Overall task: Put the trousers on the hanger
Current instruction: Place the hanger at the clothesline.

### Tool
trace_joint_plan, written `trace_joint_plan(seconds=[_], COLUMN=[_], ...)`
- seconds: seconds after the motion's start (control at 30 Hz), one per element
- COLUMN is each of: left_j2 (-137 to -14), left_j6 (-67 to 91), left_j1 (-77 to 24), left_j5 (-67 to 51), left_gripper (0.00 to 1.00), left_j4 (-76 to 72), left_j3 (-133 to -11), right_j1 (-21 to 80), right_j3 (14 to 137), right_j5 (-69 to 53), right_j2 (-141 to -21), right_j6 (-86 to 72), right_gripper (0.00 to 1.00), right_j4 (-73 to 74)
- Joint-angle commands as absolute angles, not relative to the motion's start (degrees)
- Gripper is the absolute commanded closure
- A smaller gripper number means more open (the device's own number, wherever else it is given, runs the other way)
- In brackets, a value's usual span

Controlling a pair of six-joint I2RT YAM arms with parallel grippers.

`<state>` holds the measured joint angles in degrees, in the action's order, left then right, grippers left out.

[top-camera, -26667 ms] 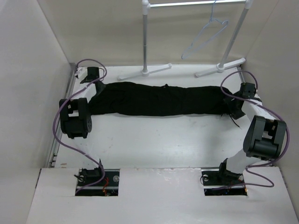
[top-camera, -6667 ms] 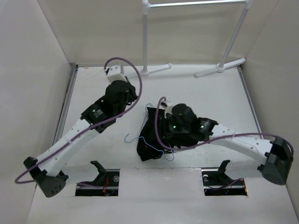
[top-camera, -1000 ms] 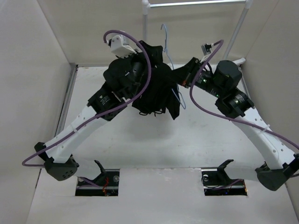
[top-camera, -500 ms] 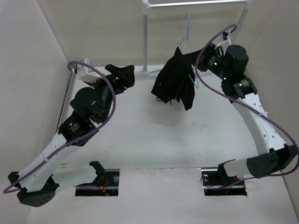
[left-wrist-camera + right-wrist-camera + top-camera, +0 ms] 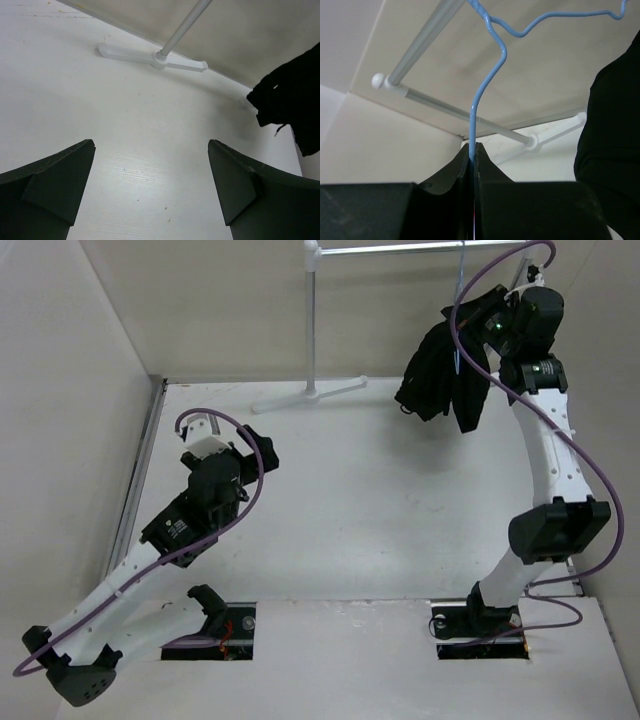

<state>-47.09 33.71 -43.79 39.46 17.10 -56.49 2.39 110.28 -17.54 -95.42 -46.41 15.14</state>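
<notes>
The trousers [image 5: 441,378] hung bunched on the hanger [image 5: 481,95] at upper right. The right gripper [image 5: 472,148] pinched its wire below the rack [image 5: 312,330] rail. The left gripper [image 5: 150,192] gaped empty, left of centre. Probably only hooking and release remained.

I'm scanning all three views and nothing readable comes up, no words or numbers. There's a small pale mark on the left arm's dark link [image 5: 183,529], too small for me to make out.
</notes>
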Motion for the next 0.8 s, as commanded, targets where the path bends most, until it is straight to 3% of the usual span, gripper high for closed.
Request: trace_joint_plan(seconds=[0.0, 0.4, 0.63, 0.77], left_j2=[-45.4, -44.6, -45.0, -45.8], left_j6=[35.4, 39.4, 42.8, 44.7], left_j1=[-42.2, -37.2, -34.7, -32.2], left_j5=[38.4, 33.2, 27.8, 22.9], left_gripper=[0.00, 0.00, 0.00, 0.00], left_j4=[17.2, 18.6, 18.8, 18.5], left_j3=[-55.2, -49.8, -46.9, -45.3], right_j1=[0.8, -1.3, -2.3, -2.8], right_j3=[118.2, 125.9, 120.3, 118.4], right_j5=[-17.8, -18.3, -18.1, -18.5], right_j2=[-96.5, -103.7, -104.2, -104.5], right_j6=[-45.1, -45.8, -46.1, -46.7], right_gripper=[0.97, 0.97, 0.96, 0.90], right_j4=[12.1, 14.1, 13.2, 12.9])
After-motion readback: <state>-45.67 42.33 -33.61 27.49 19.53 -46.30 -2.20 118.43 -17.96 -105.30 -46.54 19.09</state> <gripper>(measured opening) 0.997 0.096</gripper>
